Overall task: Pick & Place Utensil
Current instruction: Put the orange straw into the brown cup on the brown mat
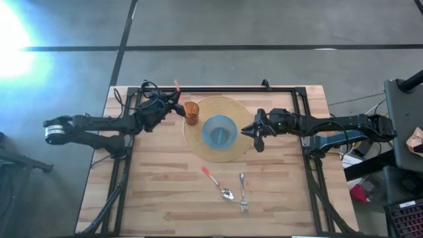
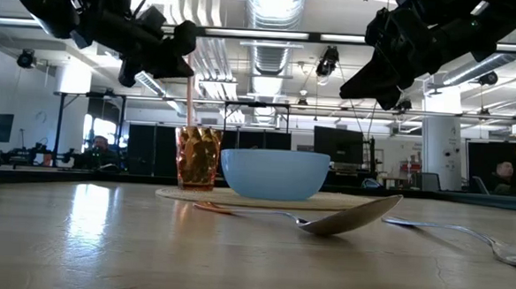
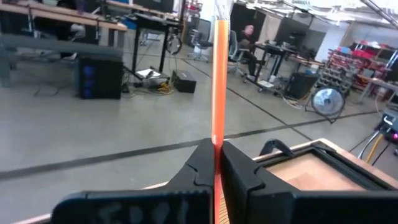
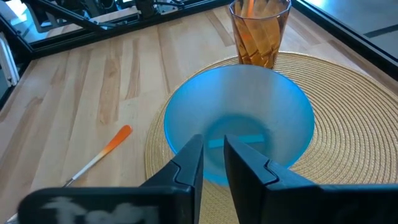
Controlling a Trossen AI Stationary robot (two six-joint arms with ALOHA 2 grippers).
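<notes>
The left gripper (image 1: 173,100) is clamped on an orange-handled utensil (image 3: 219,81), holding it upright above the amber cup (image 1: 192,113). The right gripper (image 1: 253,131), fingers nearly closed and empty, hovers beside the blue bowl (image 1: 219,130) on the bench (image 1: 165,192).

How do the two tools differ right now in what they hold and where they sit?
The left tool is shut on an orange-handled utensil, held upright beside the amber cup. The right tool holds nothing; its fingers stand slightly apart at the blue bowl. Only the right one hangs above the woven placemat.
</notes>
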